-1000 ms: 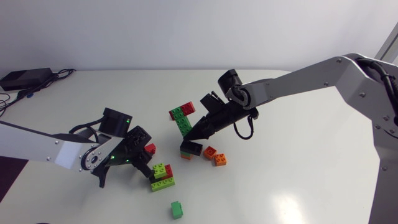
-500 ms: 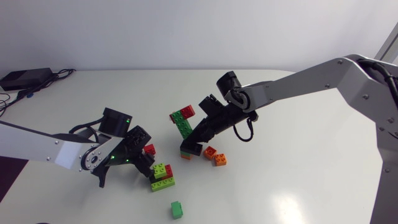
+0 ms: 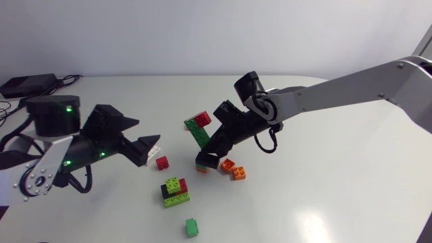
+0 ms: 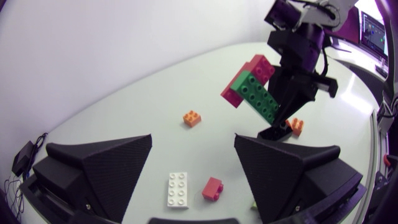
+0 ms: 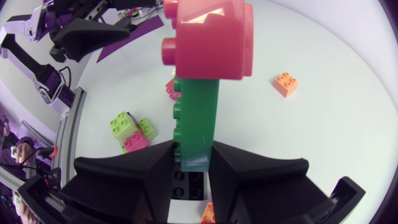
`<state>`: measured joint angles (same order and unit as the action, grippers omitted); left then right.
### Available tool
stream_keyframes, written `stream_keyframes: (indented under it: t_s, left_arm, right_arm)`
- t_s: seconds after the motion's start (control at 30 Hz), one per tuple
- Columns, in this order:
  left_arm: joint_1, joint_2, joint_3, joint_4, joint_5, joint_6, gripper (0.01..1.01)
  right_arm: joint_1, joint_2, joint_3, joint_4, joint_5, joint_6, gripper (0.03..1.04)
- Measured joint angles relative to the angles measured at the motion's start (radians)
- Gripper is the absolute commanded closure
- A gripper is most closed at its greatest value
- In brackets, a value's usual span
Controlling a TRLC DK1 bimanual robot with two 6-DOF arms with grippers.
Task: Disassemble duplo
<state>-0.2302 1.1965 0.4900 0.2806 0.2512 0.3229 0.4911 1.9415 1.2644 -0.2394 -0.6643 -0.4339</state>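
Our right gripper point(image 5: 193, 163) is closed narrow on the lower end of a green Duplo bar point(image 5: 196, 118), one finger pressed to each long side. The bar stands tilted over the table's middle, with a red brick point(image 5: 211, 37) studded onto its upper end. Our right wrist view shows that grip, and a black brick point(image 5: 188, 185) deep between the fingers, under the bar. Our left gripper point(image 4: 193, 146) gapes wide and holds nothing; a white eight-stud piece point(image 4: 177, 189) and a small red brick point(image 4: 212, 187) lie on the table point(image 3: 324, 189) beneath it. The head view alone shows a single green brick point(image 3: 192, 227), near a lime-red-black stack point(image 3: 175, 191). All the pieces are glossy moulded plastic with round studs.
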Motion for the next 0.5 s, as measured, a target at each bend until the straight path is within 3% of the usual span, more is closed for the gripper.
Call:
stream_keyframes:
  t_s: [0.1, 0.23, 0.5]
  left_arm:
    - [-0.008, -0.073, -0.039, 0.05, 0.022, -0.006, 0.121]
    - [-0.089, -0.103, -0.1, 0.112, -0.1, 0.01, 0.121]
    - [-0.172, -0.134, -0.159, 0.17, -0.17, 0.06, 0.118]
  right_arm:
    - [0.01, -0.023, -0.012, 0.031, 0.079, 0.0, 0.8]
    - [0.044, -0.028, -0.024, 0.05, 0.146, 0.001, 0.79]
    - [0.077, -0.028, -0.031, 0.055, 0.229, 0.008, 0.8]
